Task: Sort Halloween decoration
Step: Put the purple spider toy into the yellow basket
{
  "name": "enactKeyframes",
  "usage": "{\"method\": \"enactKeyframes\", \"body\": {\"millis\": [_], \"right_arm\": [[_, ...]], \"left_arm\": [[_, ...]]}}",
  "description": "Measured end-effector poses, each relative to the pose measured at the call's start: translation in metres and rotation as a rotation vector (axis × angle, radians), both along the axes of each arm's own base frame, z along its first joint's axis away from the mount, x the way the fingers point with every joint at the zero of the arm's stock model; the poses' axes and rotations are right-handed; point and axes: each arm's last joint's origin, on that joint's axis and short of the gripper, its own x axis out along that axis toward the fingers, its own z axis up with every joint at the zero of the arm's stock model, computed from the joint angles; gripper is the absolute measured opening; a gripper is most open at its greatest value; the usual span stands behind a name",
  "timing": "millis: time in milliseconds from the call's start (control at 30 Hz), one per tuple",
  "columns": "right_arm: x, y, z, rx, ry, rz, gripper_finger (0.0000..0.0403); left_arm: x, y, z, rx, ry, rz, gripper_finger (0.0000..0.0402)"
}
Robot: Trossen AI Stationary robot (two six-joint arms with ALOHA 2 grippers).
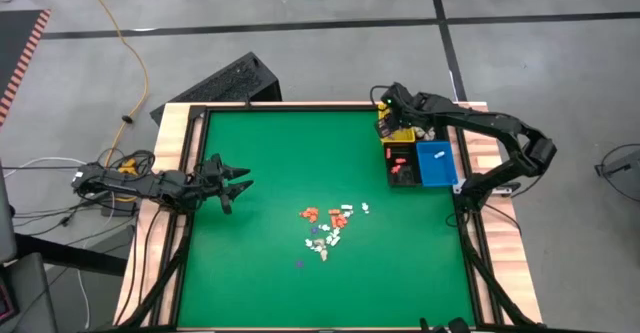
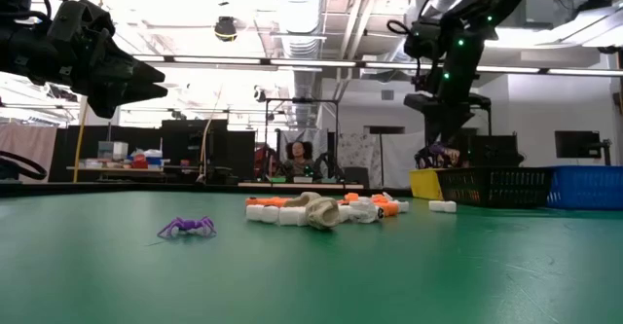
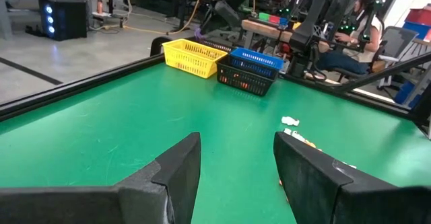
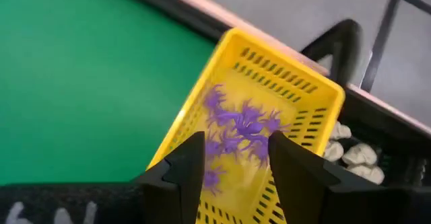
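Right end effector [image 1: 385,108] hangs over the yellow bin [image 1: 397,133] at the far right of the desk [image 1: 260,173]. Its wrist view alone shows the bin's contents — a cluster of purple spiders [image 4: 239,130] lying in the yellow bin, seen between the parted fingers [image 4: 182,170]; nothing is held between them. The same view shows cream-white pieces [image 4: 353,153] in a dark container just beside the yellow one.

From above, a black bin [image 1: 402,163] and a blue bin [image 1: 436,163] sit just near of the yellow one, the black holding orange-red pieces.

The remaining Halloween decoration [image 1: 328,225] lies in a loose scatter at mid-desk, right of centre: orange-red and cream-white pieces, its long axis running near-left to far-right. Single pieces are too small to tell which way they point. The low view picks out one lone purple spider [image 2: 187,228] lying apart to the left of the pile, legs splayed.

Left end effector [image 1: 238,185] hovers over the left part of the desk — fingers partly open, empty, pointing right toward the pile. A person sits beyond the desk.
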Motion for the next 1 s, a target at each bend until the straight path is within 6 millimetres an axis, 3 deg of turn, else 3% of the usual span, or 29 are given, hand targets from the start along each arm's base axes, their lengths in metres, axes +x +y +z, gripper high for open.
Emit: {"method": "enactKeyframes", "body": {"millis": [100,200,300,400,500,567,667,767,900,1000], "right_arm": [[-0.006,-0.003,0.004,0.004,0.037,-0.069,0.0172],[-0.006,-0.004,0.002,0.088,0.018,0.031,0.0166],[-0.008,-0.004,-0.005,0.156,0.033,-0.032,0.016],[-0.004,-0.006,-0.008,0.22,0.028,0.061,0.0158],[-0.002,-0.008,-0.011,0.206,0.039,-0.002,0.0157],[0.001,-0.008,-0.011,0.217,0.048,0.051,0.0156],[0.002,-0.011,-0.006,0.086,0.078,-0.089,0.0154],[0.013,-0.011,-0.001,0.092,-0.003,0.062,0.0153],[0.011,-0.015,0.001,0.049,0.031,-0.095,0.0147],[0.013,-0.017,0.003,0.104,-0.001,0.031,0.0145]], "left_arm": [[0.0,0.0,0.0,0.0,0.0,0.0,0.0178],[0.0,0.0,0.0,0.0,0.0,0.0,0.0178],[0.0,0.0,0.0,0.0,0.0,0.0,0.0178],[0.0,0.0,0.0,0.0,0.0,0.0,0.0178],[0.0,0.0,0.0,0.0,0.0,0.0,0.0178],[0.0,0.0,0.0,0.0,0.0,0.0,0.0178],[0.0,0.0,0.0,0.0,0.0,0.0,0.0178],[0.0,0.0,0.0,0.0,0.0,0.0,0.0178],[0.0,0.0,0.0,0.0,0.0,0.0,0.0178],[0.0,0.0,0.0,0.0,0.0,0.0,0.0178]]}}
